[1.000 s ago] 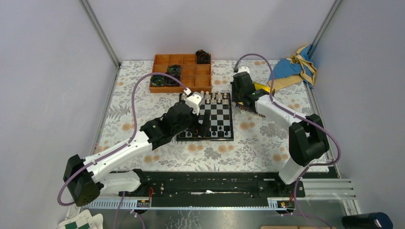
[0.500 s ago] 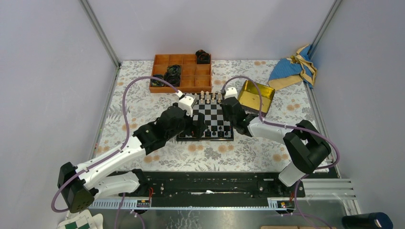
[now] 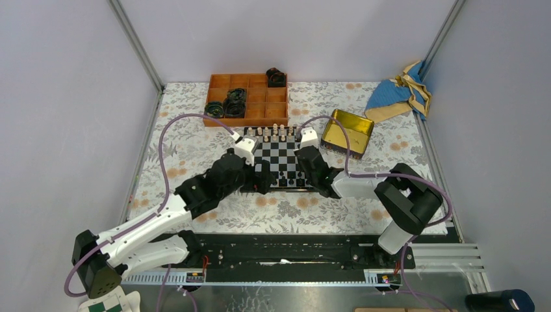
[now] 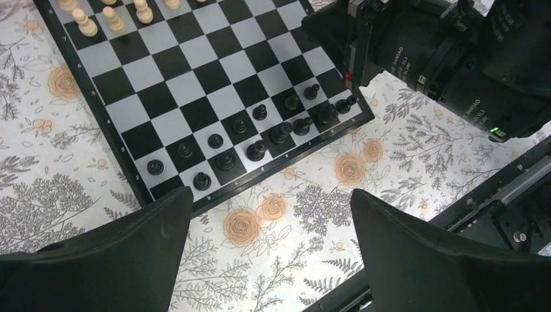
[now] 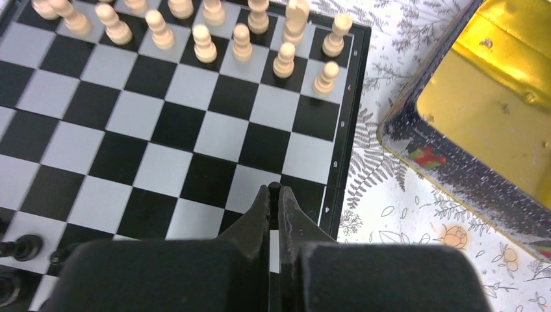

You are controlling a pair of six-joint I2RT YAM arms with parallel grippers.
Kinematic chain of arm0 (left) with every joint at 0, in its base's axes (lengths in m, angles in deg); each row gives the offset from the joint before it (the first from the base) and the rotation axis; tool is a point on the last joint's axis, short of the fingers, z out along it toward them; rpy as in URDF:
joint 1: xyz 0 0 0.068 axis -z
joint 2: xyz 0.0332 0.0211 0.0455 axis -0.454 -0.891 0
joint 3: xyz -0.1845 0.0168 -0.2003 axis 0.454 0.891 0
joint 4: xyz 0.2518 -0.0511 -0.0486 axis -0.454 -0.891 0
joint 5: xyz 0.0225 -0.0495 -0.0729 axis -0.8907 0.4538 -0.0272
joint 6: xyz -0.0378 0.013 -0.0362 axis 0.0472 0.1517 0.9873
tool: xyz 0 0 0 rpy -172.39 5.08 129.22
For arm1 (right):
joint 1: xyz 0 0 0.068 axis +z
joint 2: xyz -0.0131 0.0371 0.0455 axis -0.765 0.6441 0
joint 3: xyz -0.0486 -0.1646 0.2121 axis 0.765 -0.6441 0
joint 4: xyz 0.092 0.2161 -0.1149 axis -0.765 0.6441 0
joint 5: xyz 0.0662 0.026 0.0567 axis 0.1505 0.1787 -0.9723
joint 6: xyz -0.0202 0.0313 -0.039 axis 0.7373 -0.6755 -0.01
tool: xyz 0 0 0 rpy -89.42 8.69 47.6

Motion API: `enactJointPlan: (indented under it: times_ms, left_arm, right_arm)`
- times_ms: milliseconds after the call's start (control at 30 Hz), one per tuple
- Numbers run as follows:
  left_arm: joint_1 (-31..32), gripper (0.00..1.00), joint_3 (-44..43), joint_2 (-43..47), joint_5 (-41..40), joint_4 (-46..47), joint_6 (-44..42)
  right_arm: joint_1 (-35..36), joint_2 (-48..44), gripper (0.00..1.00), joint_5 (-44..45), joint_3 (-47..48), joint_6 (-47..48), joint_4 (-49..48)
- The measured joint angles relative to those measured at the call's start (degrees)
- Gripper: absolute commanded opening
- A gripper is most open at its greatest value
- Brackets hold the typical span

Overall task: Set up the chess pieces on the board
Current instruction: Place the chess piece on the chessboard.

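- Left wrist: L gripper fingers spread wide, at near edge of board.
- Black chess pieces stand in near two rows.
- R gripper fingers pressed together over board's right edge; anything pinched: can't tell.

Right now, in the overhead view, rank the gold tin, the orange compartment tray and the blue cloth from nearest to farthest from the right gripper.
Measured from the right gripper, which is over the right edge of the board:
1. Gold tin, just off the board's far right corner.
2. Orange compartment tray, behind the board, to the left.
3. Blue cloth, in the far right corner.
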Motion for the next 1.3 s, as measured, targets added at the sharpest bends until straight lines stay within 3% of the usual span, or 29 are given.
enactJointPlan:
  times_ms: [400, 700, 833, 1300]
  left_arm:
    - [0.0, 0.99, 4.33, 2.67, -1.09, 0.42, 1.33]
    - [-0.02, 0.99, 5.92, 3.21, -1.07, 0.57, 2.01]
    - [0.0, 0.99, 5.92, 3.26, -1.03, 0.57, 2.51]
    - [0.0, 0.99, 0.76, 0.76, -0.55, 0.31, 2.56]
  right_arm:
    - [1.07, 4.76, 0.01, 4.07, -4.68, -0.04, -8.0]
    - [2.03, 5.4, 0.26, 5.84, -6.05, -0.92, -10.49]
    - [2.21, 5.2, 0.33, 5.9, -6.1, -0.96, -9.51]
    - [2.25, -3.67, 0.34, 6.51, -0.63, -0.28, 2.54]
